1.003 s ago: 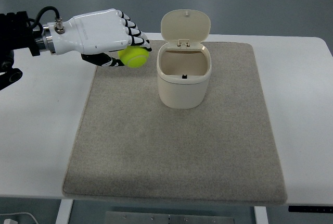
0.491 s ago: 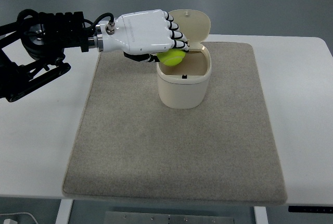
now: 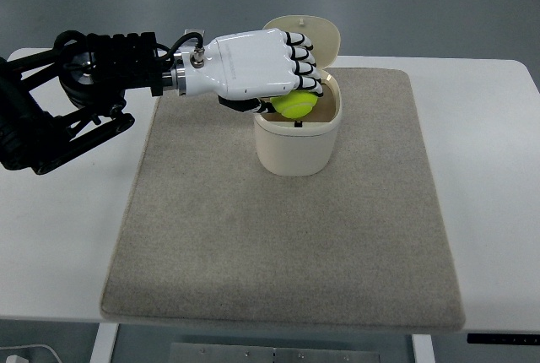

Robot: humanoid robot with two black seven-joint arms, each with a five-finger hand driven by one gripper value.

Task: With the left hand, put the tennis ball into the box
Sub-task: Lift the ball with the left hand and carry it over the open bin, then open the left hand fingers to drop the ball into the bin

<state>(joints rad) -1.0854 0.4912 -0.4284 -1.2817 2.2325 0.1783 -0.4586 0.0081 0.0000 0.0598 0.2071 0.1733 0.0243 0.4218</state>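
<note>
Now the left hand (image 3: 268, 66) holds the ball (image 3: 294, 105) over the box (image 3: 297, 145) mouth.
Fingers curl over the ball's top, thumb side underneath, just inside the box rim below the raised lid (image 3: 319, 29). The ball looks light, springy and fuzzy, so it likely grips well around its middle; dropped, it may bounce.
</note>
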